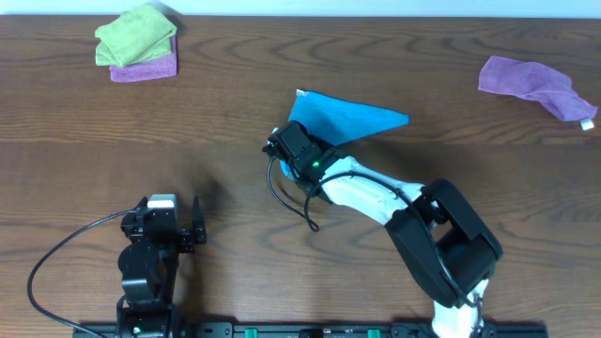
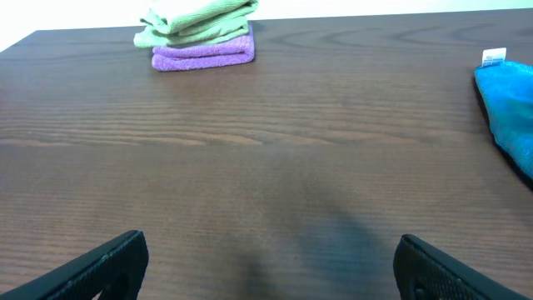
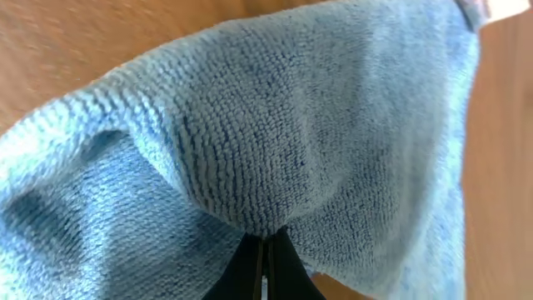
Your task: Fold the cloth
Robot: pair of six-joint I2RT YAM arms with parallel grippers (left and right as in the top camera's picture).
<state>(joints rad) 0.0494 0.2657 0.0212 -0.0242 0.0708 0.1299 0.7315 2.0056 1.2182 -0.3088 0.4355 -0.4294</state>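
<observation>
The sky-blue cloth (image 1: 343, 117) lies near the table's middle, bunched into a rough triangle with a white tag at its far left corner. My right gripper (image 1: 299, 148) is at the cloth's near left edge, shut on a pinched fold of it (image 3: 265, 237); the fuzzy cloth (image 3: 275, 125) fills the right wrist view. In the left wrist view the cloth's edge (image 2: 512, 108) shows at the far right. My left gripper (image 2: 266, 267) is open and empty, raised over bare table at the front left (image 1: 161, 225), well apart from the cloth.
A folded lime-green cloth (image 1: 136, 36) sits on a folded purple cloth (image 1: 146, 68) at the back left; both also show in the left wrist view (image 2: 200, 21). A crumpled purple cloth (image 1: 535, 84) lies at the back right. A black cable (image 1: 56, 258) loops at the front left.
</observation>
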